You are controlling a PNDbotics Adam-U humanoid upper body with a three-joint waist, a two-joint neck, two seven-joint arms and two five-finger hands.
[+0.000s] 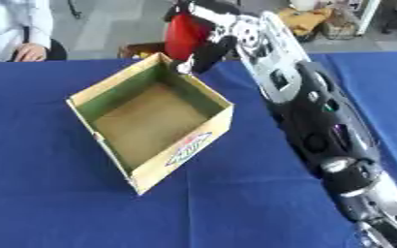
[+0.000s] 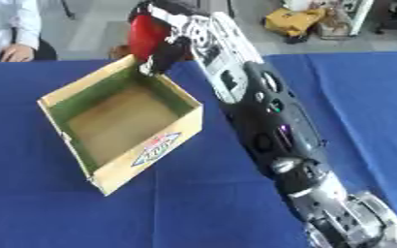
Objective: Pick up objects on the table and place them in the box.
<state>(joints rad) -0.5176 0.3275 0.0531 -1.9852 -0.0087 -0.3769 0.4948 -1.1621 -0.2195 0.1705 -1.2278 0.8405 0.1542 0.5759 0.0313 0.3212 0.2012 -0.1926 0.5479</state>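
An open cardboard box (image 1: 221,99) with a green-lined inside stands on the blue table, left of centre; nothing shows inside it. My right arm reaches from the lower right across the table to the box's far corner. My right hand (image 1: 208,42) is curled round a red object (image 1: 185,34) and holds it above that far corner. The object's shape is partly hidden by the fingers. My left hand shows in neither view.
The blue tablecloth (image 1: 58,193) covers the table all round the box. A person sits at the far left edge with a hand (image 1: 30,51) near the table. Beyond the far edge lie a brown thing (image 1: 138,48) and yellow clutter (image 2: 291,20) on the floor.
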